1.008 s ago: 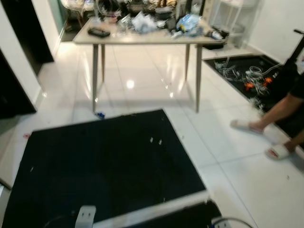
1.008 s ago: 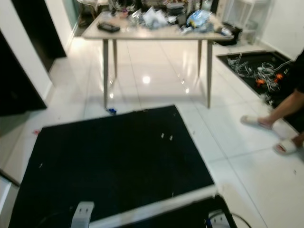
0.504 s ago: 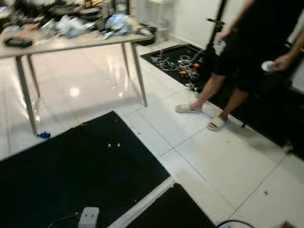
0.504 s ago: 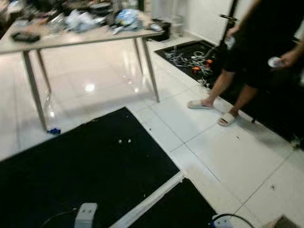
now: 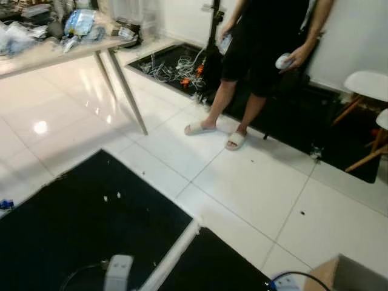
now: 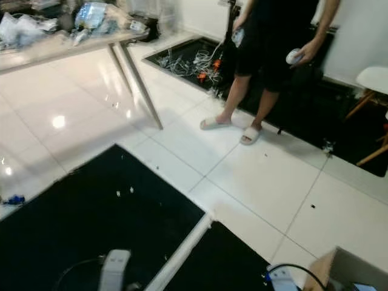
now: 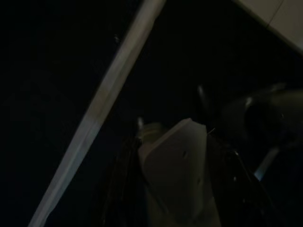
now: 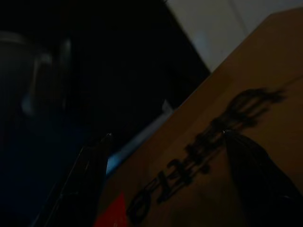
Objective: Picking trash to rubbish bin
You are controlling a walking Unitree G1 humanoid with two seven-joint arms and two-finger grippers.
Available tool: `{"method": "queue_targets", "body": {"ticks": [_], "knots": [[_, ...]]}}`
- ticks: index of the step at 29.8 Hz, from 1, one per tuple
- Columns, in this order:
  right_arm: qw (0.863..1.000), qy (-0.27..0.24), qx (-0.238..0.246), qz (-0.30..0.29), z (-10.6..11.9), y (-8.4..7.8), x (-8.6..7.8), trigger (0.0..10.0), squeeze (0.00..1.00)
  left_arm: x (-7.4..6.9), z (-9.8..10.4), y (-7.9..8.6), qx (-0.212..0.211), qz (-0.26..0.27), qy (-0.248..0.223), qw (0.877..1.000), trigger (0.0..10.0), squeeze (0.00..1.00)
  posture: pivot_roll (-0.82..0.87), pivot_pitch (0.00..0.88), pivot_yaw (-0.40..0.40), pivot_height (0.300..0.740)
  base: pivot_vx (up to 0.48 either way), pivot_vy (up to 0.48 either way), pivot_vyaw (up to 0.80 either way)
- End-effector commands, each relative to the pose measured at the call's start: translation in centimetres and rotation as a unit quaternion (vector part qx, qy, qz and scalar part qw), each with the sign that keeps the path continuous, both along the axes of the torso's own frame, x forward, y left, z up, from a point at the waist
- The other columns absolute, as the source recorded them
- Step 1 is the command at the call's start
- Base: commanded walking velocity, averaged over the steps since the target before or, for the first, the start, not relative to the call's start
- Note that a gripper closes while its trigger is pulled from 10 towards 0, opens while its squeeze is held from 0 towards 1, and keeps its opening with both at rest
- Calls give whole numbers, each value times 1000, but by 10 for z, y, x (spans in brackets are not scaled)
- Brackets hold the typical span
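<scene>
Trash (image 5: 77, 23) heaped on desk (image 5: 36, 56), far left. Cardboard box (image 8: 227, 156) beside right gripper (image 8: 165, 189); jaws' state of both grippers: cannot tell.

We count: one person (image 5: 267, 48), two slippers (image 5: 200, 128), one table (image 5: 54, 51), three mats (image 5: 79, 236), one box (image 5: 348, 279).

Cardboard box (image 8: 246, 109), right wrist view: dark printed characters run across its brown face, above a red patch near one edge. Print is blurred and underlit; no letter or number can be made out (could be lettering or a logo, cannot tell which). Head views: no legible label, brand or sign on the table clutter, floor mats or walls.
</scene>
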State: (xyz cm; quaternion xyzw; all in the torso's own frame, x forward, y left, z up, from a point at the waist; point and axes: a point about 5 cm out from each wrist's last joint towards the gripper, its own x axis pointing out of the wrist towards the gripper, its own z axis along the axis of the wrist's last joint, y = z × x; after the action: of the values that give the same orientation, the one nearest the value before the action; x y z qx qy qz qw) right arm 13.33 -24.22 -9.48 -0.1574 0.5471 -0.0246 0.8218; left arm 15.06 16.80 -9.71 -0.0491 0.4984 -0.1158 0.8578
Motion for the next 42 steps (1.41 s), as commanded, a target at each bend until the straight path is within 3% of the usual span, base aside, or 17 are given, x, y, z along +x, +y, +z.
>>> {"method": "queue_targets", "body": {"ticks": [1,11,14,31,42], "knots": [[1000,19,2,-8,-4,0,-12,10000,0,-15,-6,0,3,-9,30,1000,10000,0,32,9,23,740,0,0,-788],[999,31,16,32,-6,5,-14,10000,0,-21,-8,4,12,-6,40,999,10000,0,35,11,21,740,0,0,-775],[998,35,13,48,-6,5,-15,10000,0,-24,-8,10,20,18,45,999,10000,0,35,9,17,740,0,0,0],[997,43,9,64,-7,5,-18,10000,0,-26,-9,12,23,12,48,999,10000,0,32,0,14,740,0,0,0],[997,45,7,67,-7,5,-20,10000,0,-27,-9,15,21,16,52,998,10000,0,33,0,14,740,0,-461,0]]}}
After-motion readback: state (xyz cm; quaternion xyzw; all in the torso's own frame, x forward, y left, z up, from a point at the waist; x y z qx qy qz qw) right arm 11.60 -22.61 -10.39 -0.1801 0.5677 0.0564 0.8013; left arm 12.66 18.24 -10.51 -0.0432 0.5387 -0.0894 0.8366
